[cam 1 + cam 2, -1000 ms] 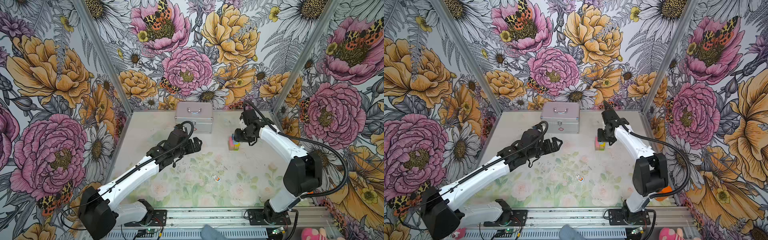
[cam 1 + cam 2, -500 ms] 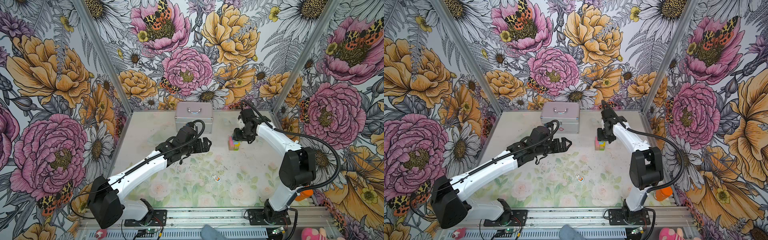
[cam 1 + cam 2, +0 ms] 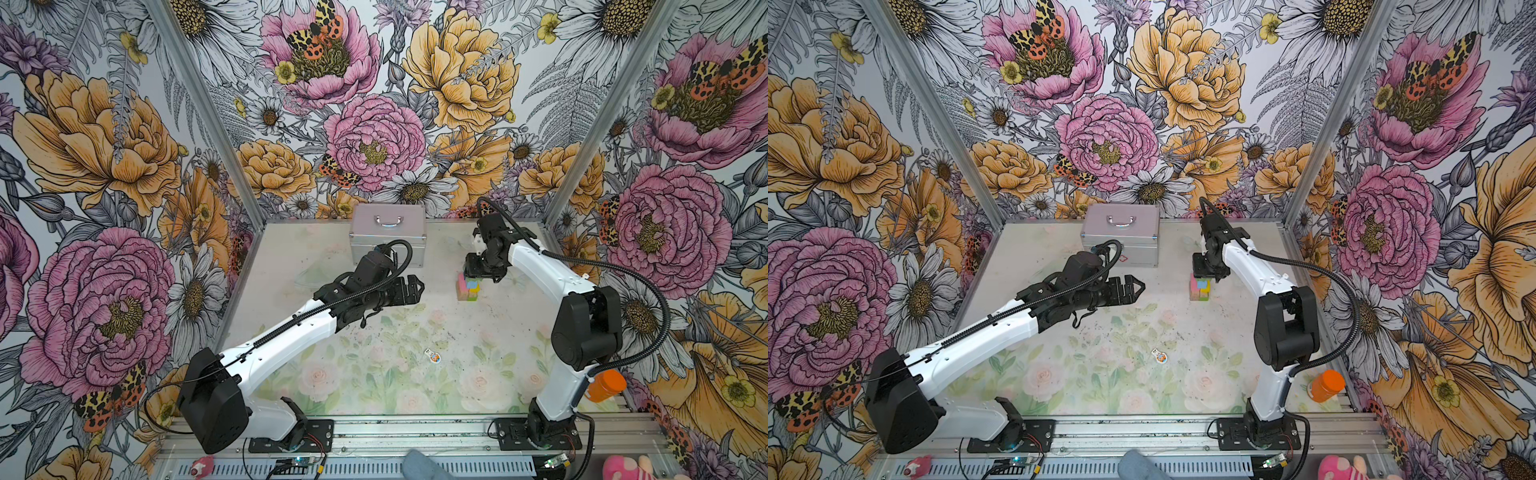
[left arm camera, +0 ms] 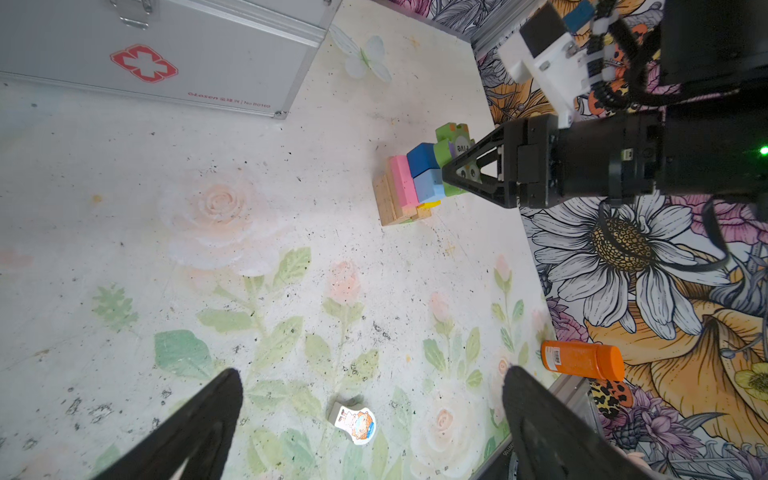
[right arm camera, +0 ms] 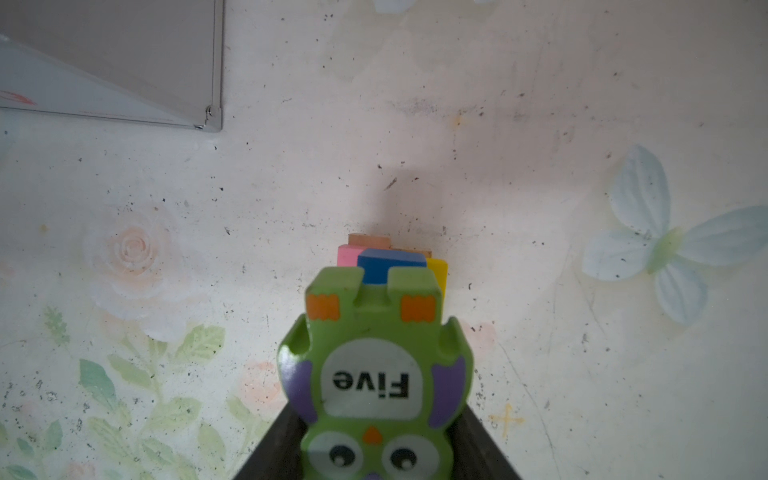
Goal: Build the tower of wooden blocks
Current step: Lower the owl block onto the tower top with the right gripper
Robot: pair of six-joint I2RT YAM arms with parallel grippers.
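At the far right of the table, right pincer [image 3: 476, 277]: I hold the green owl piece [image 5: 374, 374] marked "Five" between both fingers, my jaws part closed on its sides and pointing down.
Green owl piece: lying flat, face up, feet end toward the back of the table. It meets the dark blue block [image 4: 423, 160] at the top of the tower [image 3: 467, 287]. I cannot tell whether its weight rests there.
Tower: stands on the table [image 3: 291, 266] directly under my right pincer, to the right of the silver case [image 3: 386, 243]. Tan blocks form the base, with pink, yellow, green, dark blue and light blue above.
Left pincer [image 3: 412, 286]: jaws fully spread, holding nothing. It hovers above the table in front of the silver case, left of the tower and apart from it.
Loose figure piece [image 3: 433, 356]: flat on the table, toward the front middle.
Orange bottle [image 3: 606, 385]: upright at the front right edge.
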